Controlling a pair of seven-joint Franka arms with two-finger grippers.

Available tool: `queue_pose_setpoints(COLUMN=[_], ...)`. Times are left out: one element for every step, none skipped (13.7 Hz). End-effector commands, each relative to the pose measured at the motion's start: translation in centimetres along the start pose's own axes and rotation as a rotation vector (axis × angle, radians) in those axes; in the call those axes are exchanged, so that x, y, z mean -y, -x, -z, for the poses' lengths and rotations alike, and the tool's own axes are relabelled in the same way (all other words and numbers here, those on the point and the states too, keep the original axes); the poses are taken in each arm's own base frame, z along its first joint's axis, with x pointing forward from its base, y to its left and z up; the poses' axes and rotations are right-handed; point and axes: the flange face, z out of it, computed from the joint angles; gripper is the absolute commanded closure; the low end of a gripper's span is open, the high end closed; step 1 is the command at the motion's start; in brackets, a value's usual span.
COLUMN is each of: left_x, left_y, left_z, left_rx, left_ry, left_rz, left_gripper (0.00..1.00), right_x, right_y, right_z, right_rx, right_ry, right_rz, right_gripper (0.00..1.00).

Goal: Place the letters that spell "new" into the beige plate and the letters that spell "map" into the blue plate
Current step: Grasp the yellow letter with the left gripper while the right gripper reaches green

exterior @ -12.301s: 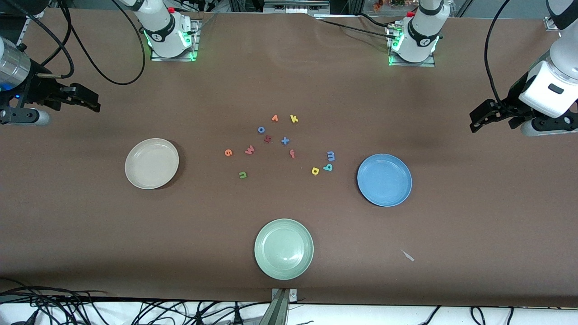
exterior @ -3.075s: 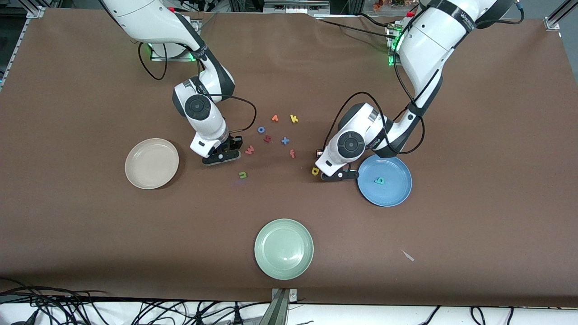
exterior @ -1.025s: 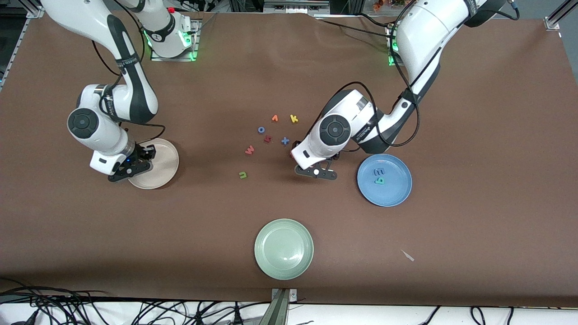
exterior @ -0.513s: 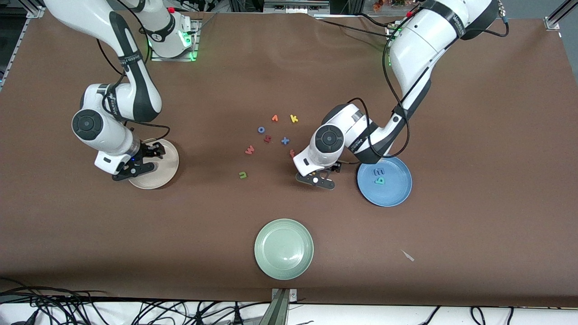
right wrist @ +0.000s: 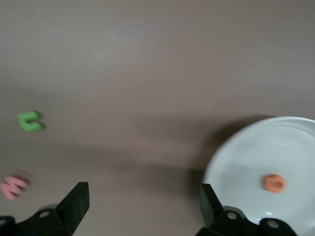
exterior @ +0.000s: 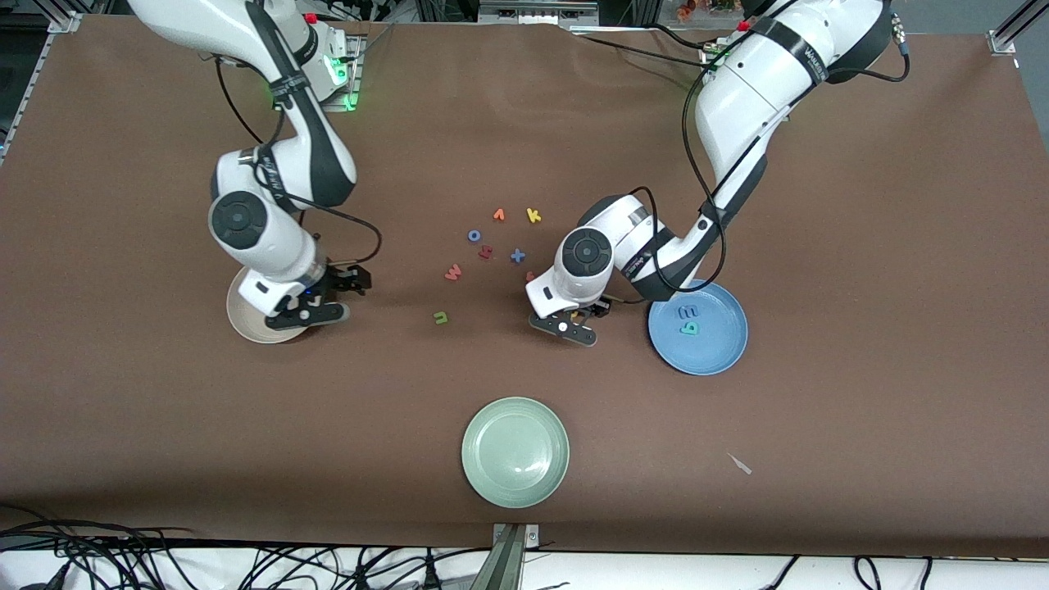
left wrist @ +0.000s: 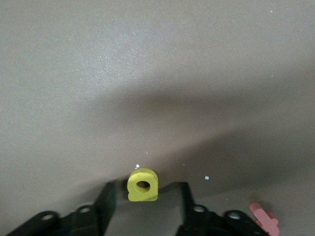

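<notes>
The blue plate holds the teal "p" and the periwinkle "m". My left gripper is low over the table beside that plate. It is open, and the yellow "a" lies between its fingers with a gap on each side. The orange "e" lies in the beige plate. My right gripper is open and empty, just off that plate's rim. The green "n" and pinkish "w" lie on the table.
A pale green plate sits near the front edge. Loose letters lie mid-table: orange "v", yellow "k", blue "o", a dark red letter, a blue cross and a pink letter. A small scrap lies near the front.
My right gripper opened over the beige plate, left the orange "e" there and moved off toward the middle. My left gripper came down around the yellow "a" and its fingers narrowed.
</notes>
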Motion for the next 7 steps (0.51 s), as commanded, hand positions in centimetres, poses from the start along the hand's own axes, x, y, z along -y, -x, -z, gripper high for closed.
queue_pose_setpoints(left_x=[0.0, 0.1, 0.1, 0.3, 0.6, 1.1, 2.4], left_y=[-0.5, -0.5, -0.5, -0.6, -0.9, -1.0, -1.1], left_z=[0.2, 0.2, 0.2, 0.7, 1.9, 3.6, 4.9], left_rx=[-0.022, -0.022, -0.021, -0.024, -0.033, -0.030, -0.009], left_ry=[-0.016, -0.016, -0.017, -0.019, -0.022, -0.033, -0.044], left_rz=[-0.036, -0.034, -0.035, -0.033, -0.024, -0.030, -0.036], left_gripper=[0.79, 0.89, 0.90, 0.91, 0.91, 0.91, 0.91], right_x=[3.7, 4.5, 5.8, 6.9, 7.9, 9.5, 10.4], right_y=[-3.2, -3.9, -4.8, -5.4, -5.8, -5.8, -5.9], right_z=[-1.5, -2.1, -2.8, -3.7, -4.7, -5.9, -7.1], right_rx=[-0.012, -0.018, -0.023, -0.024, -0.022, -0.024, -0.045], right_ry=[-0.019, -0.022, -0.028, -0.034, -0.041, -0.051, -0.059], right_rz=[-0.027, -0.019, -0.006, 0.001, 0.007, 0.028, 0.028], right_gripper=[0.00, 0.00, 0.00, 0.00, 0.00, 0.00, 0.00])
